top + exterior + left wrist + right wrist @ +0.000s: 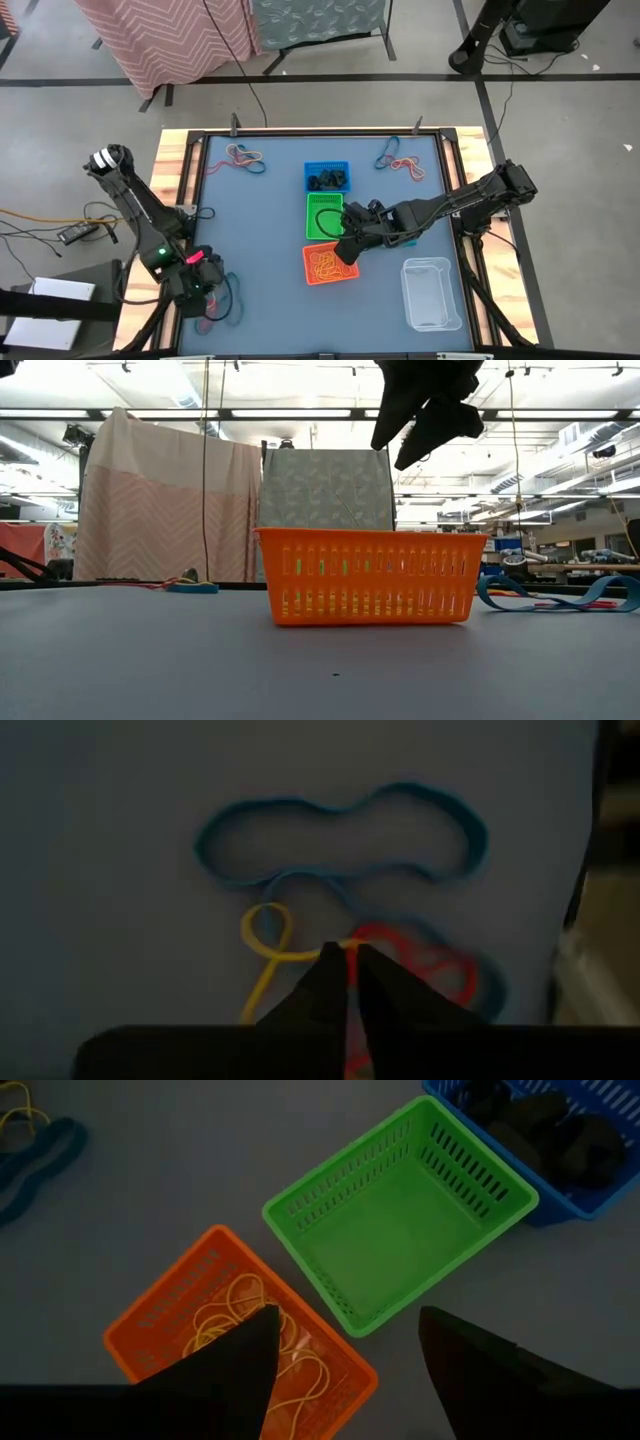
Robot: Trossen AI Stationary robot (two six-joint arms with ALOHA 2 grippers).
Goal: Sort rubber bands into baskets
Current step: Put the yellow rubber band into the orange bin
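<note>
My left gripper [345, 958] is at the table's near left corner [205, 290], nearly shut above a red rubber band [420, 960] in a small pile with a yellow band [265, 935] and a large teal band [330, 830]. My right gripper [345, 1330] is open and empty, held above the orange basket [330, 263]; it also shows in the low view [425, 415]. The orange basket [200, 1330] holds yellow bands. The green basket [400, 1220] stands behind it, and the blue basket [328, 177] holds chunky black things. My left gripper holds its two empty fingertips above the red band at the loop's end [362, 935], right where it crosses the yellow band. The fingers come from above, pointing down. The red band lies flat on the table with the other bands.
A clear tub [432, 292] stands at the near right. More bands lie in piles at the far left [245, 157] and far right [400, 160]. The three baskets stand in a row down the table's middle. Wooden rails edge the table.
</note>
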